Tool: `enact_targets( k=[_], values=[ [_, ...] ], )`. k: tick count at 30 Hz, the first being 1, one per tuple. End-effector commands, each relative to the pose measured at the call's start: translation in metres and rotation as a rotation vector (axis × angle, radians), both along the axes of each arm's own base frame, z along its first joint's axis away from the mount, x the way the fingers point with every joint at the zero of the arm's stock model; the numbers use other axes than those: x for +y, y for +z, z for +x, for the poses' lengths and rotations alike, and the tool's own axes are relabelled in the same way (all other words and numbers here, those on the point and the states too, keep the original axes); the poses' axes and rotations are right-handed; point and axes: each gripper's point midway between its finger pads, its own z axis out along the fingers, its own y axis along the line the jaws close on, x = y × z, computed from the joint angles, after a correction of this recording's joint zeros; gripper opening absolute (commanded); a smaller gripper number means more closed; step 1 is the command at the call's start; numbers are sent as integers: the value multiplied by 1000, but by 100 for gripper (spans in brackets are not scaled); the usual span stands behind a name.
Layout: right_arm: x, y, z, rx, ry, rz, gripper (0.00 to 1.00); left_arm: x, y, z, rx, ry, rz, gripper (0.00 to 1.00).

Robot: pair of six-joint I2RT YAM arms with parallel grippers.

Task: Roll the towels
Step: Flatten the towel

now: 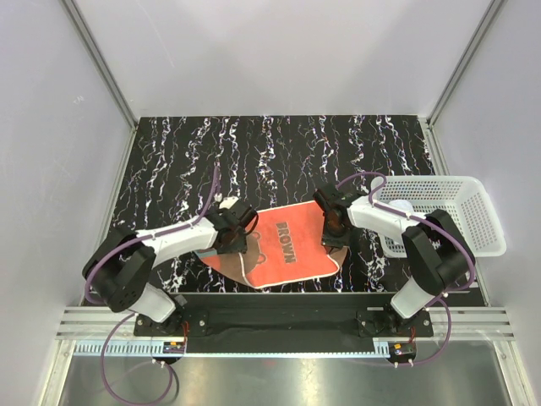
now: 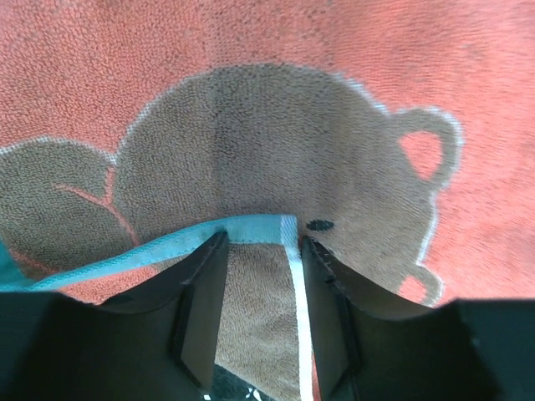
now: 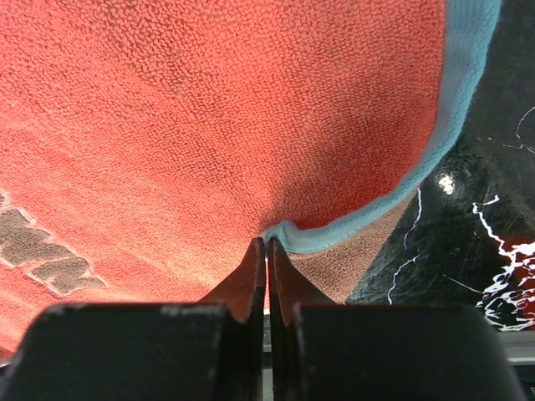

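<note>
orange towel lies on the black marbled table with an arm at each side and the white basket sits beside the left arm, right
Not quite: the white basket sits beside the right arm, as the top external view shows. The rest holds: the orange towel lies on the black marbled table with an arm at each side.

Black, white-veined tabletop [image 1: 169,161] bearing an orange towel [image 1: 308,254] at centre-front and a white perforated basket [image 1: 486,224] at right.
</note>
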Motion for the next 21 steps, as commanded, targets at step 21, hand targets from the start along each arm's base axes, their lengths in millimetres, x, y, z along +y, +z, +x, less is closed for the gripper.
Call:
enact_targets(
  k=[21],
  values=[
    [3,0,-1,-7,10,6,0,18,58,12,-135,32,48,35]
  ],
)
